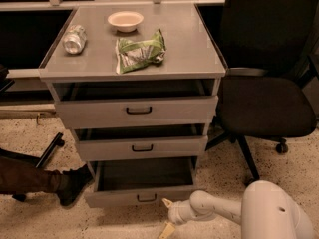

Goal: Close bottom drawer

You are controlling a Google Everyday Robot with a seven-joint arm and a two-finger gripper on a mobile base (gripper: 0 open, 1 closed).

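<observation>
Now, the bottom drawer (119, 198) is sitting pulled well out of the grey desk (199, 59), its dark inside showing, down at six o'clock in the view. The claw (167, 216) is hovering at about five o'clock from the drawer's small loop handle (146, 198), just off the lower edge of the front panel. Whether its upper fingertip (166, 202) is actually touching the panel is hard to say from this angle. Its two tan tips are standing spread apart, gripping nothing. The white arm (219, 210) is reaching in from the four o'clock corner. Above, the middle drawer (142, 147) and the top drawer (137, 111) are each poking out a little. On the desk top, a white bowl (125, 21) is sitting at twelve o'clock, a crushed can (74, 39) is lying on its side at ten o'clock, and a green bag (140, 51) is lying near the middle. A black office chair (264, 103) is standing at three o'clock of the desk, and a dark shoe (72, 183) is resting at eight o'clock, near the bottom drawer's left corner.
</observation>
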